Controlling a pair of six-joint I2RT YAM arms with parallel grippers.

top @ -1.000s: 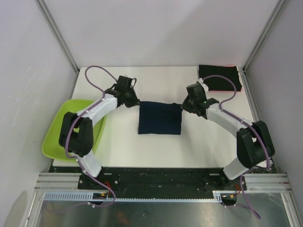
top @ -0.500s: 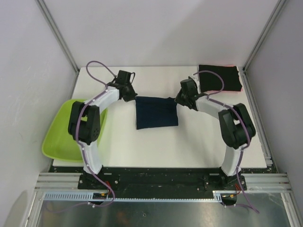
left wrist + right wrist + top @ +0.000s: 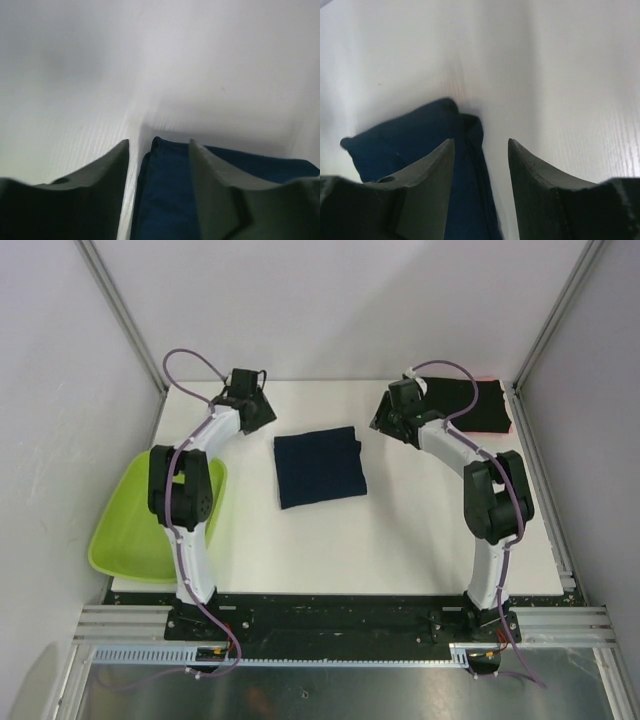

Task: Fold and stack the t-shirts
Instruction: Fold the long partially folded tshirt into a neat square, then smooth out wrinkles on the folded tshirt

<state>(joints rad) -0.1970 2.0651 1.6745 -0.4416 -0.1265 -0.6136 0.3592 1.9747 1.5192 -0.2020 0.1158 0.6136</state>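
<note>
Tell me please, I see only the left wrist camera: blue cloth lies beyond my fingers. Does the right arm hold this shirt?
Observer: No. The right end effector is open with nothing between its fingers. The navy shirt lies folded on the table, apart from that arm.
Operator: Good. Where is the other shirt?
Observer: A folded black shirt lies at the far right corner of the table, with a pink edge showing under it.
</note>
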